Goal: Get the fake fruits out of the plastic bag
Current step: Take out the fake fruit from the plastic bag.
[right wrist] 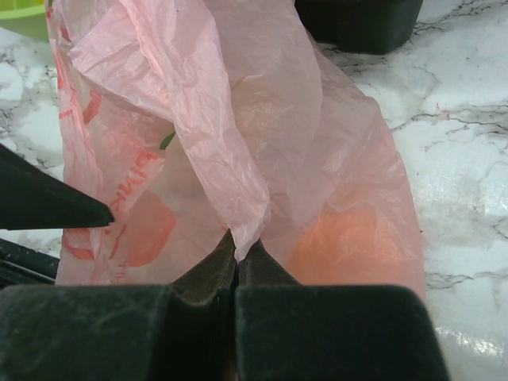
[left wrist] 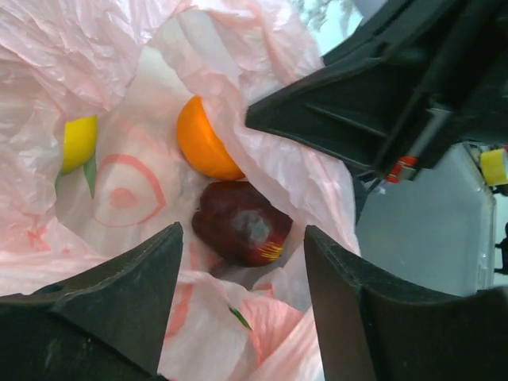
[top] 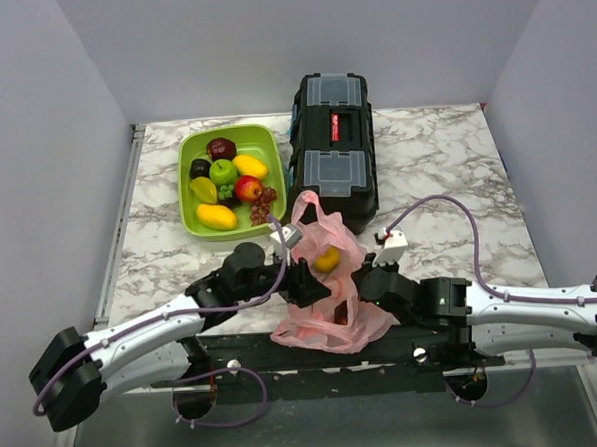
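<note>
The pink plastic bag (top: 328, 307) stands at the table's near edge, held up between my two grippers. In the left wrist view its mouth (left wrist: 262, 103) is open. Inside lie an orange (left wrist: 202, 147), a dark red apple with yellow streaks (left wrist: 242, 225) and a yellow-green fruit (left wrist: 79, 143). The yellow-green fruit also shows in the top view (top: 327, 259). My left gripper (left wrist: 240, 242) is open at the bag's mouth, just above the apple, touching no fruit. My right gripper (right wrist: 238, 252) is shut on a fold of the bag (right wrist: 230, 159). The orange shows through the film (right wrist: 357, 238).
A lime-green tray (top: 189, 149) with several fruits stands at the back left. A black toolbox (top: 335, 146) stands right behind the bag. Bare marble lies to the right (top: 456, 175). The right gripper's body (left wrist: 381, 103) is close by in the left wrist view.
</note>
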